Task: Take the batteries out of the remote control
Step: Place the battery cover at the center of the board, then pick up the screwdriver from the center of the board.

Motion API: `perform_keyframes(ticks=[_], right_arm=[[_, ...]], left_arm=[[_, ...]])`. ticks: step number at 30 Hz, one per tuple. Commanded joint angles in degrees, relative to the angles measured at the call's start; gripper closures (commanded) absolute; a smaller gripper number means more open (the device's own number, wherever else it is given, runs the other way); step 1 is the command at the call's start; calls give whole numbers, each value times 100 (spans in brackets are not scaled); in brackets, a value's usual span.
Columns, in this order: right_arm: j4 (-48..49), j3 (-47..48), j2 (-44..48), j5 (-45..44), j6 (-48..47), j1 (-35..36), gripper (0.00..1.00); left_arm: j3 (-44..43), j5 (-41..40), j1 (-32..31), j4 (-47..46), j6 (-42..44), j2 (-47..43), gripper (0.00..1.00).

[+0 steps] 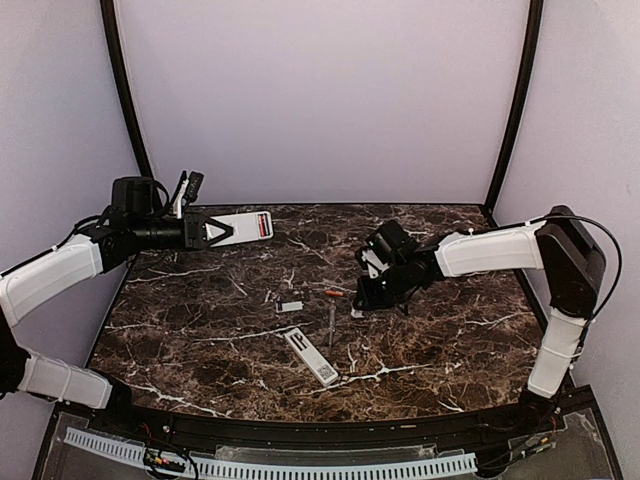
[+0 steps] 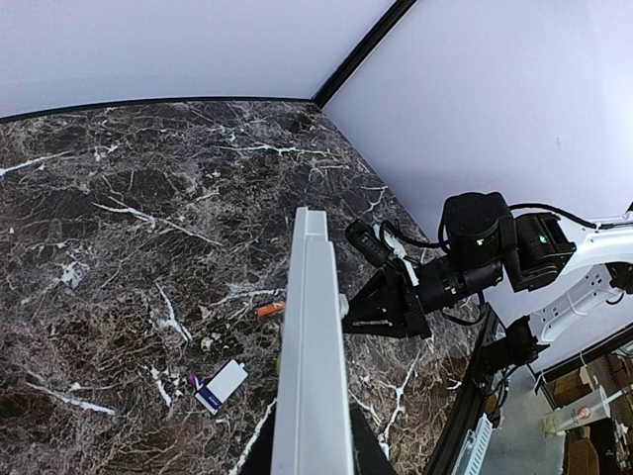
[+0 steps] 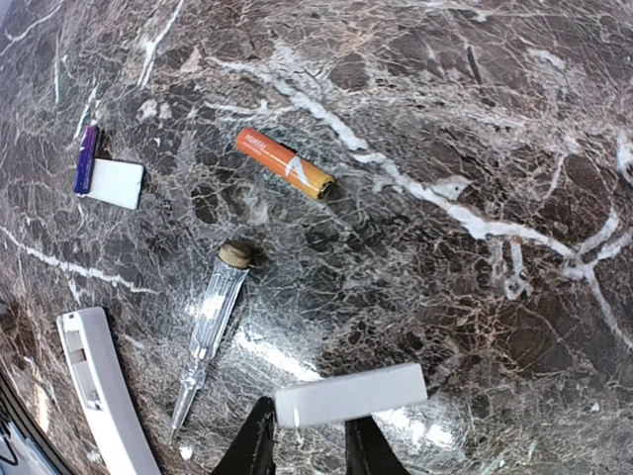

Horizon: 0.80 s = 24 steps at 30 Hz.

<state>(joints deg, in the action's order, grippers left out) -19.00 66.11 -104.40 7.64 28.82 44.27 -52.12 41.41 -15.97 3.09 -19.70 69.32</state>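
The left end effector [image 1: 222,231] clamps the white remote [image 1: 245,225] above the table [image 1: 450,340]; the right end effector [image 3: 309,445] stands slightly parted, a white cover plate [image 3: 351,394] at its tips.

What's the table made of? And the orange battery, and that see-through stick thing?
The table looks like dark polished marble: white veins, shiny glare; maybe imitation. The battery is probably metal under a glossy orange printed wrapper. The stick seems clear plastic, since you see through it, with a brassy cap and thin metal tip.
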Motion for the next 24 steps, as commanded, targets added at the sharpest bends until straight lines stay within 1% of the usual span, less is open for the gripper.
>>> perform_keyframes(ticks=[1,6,15,19,21,24], right_arm=[[36,101,-64,-77,21,-25,74],[51,84,-24,-109,19,-29,65],[194,-45,164,-137,69,-28,59],[-8,-140,554,-426,-71,-41,56],[-102,-235,851,-617,-151,-59,54],[-34,-468,1307,-714,-332,-97,52]], left_arm=[[-48,139,6,-195,-7,-23,100],[-49,139,6,-197,-7,-32,100],[-36,115,6,-178,18,-83,100],[29,70,6,-77,154,-197,100],[128,-65,6,-84,181,-401,100],[181,-141,-2,-173,185,-513,100]])
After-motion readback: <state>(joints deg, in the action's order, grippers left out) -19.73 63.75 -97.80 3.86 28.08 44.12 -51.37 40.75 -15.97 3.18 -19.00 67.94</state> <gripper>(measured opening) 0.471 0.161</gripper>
